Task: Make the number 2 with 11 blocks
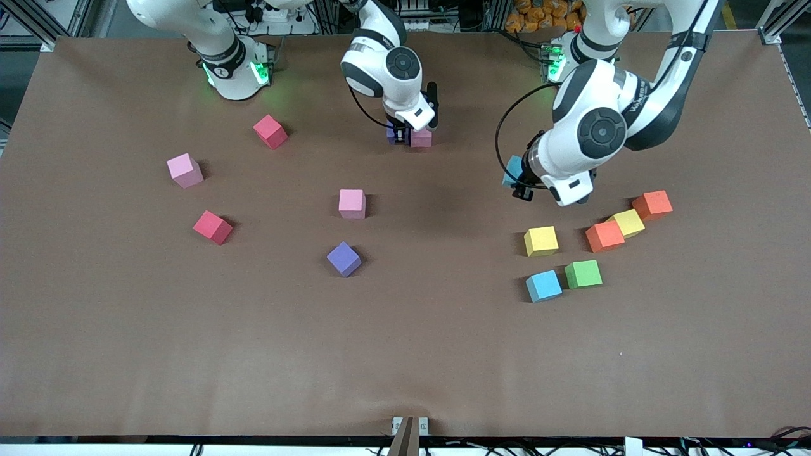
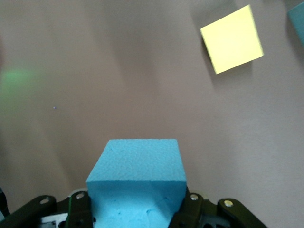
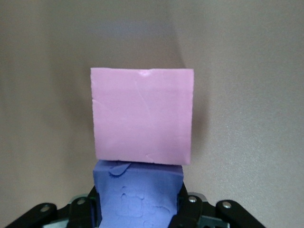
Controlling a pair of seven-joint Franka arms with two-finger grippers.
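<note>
My right gripper [image 1: 399,134] is shut on a purple block [image 3: 140,194], low at the table near the robots' bases. That block touches a pink block [image 3: 142,116] that lies on the table [image 1: 405,354]; the same pink block [image 1: 421,138] shows beside the gripper in the front view. My left gripper [image 1: 518,185] is shut on a light blue block [image 2: 137,180], which also shows in the front view [image 1: 512,170]. It hangs over bare table, not far from a yellow block [image 1: 541,240]. No digit shape shows.
Toward the left arm's end lie two orange blocks [image 1: 604,235] [image 1: 652,204], another yellow [image 1: 627,221], a green [image 1: 583,273] and a light blue [image 1: 543,285]. Mid-table lie a pink [image 1: 351,203] and a purple [image 1: 344,258]. Toward the right arm's end lie two red [image 1: 270,131] [image 1: 212,227] and a pink [image 1: 185,170].
</note>
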